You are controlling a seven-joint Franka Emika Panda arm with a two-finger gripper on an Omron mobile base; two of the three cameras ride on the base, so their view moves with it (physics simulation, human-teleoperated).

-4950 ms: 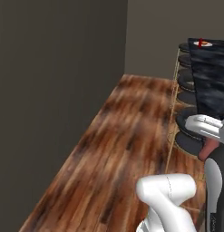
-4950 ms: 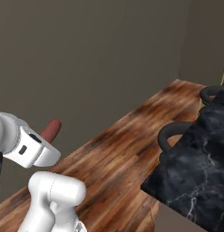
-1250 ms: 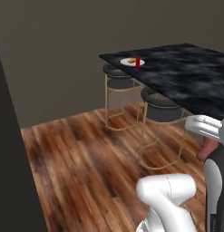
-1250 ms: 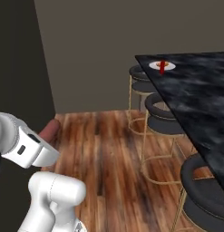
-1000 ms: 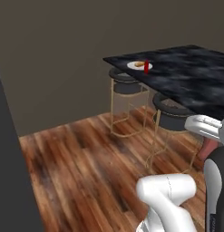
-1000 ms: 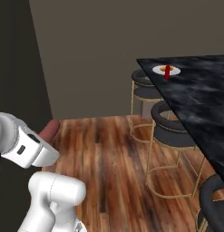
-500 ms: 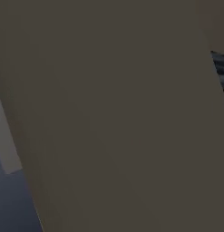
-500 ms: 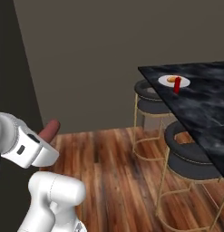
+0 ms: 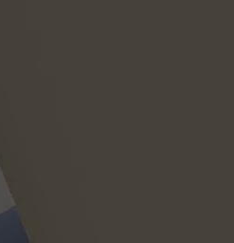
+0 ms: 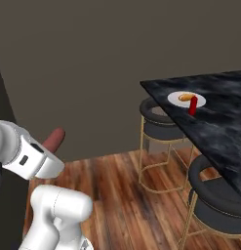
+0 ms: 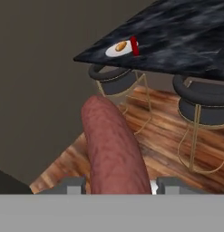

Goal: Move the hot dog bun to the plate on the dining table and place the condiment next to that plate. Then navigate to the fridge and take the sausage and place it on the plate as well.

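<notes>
Gripper (image 11: 119,183) clamped on the sausage (image 11: 115,147), jaws partly closed around it, sausage sticking out ahead of the fingers; its tip also shows past the wrist in the right base view. Plate (image 10: 186,99) with the bun (image 10: 185,96) sits near the corner of the dining table (image 10: 224,117), red condiment bottle (image 10: 193,105) just beside it. Stools (image 10: 158,119) tucked under the table edge.

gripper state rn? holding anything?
Gripper: closed on the sausage, which sticks out ahead between the fingers.
</notes>
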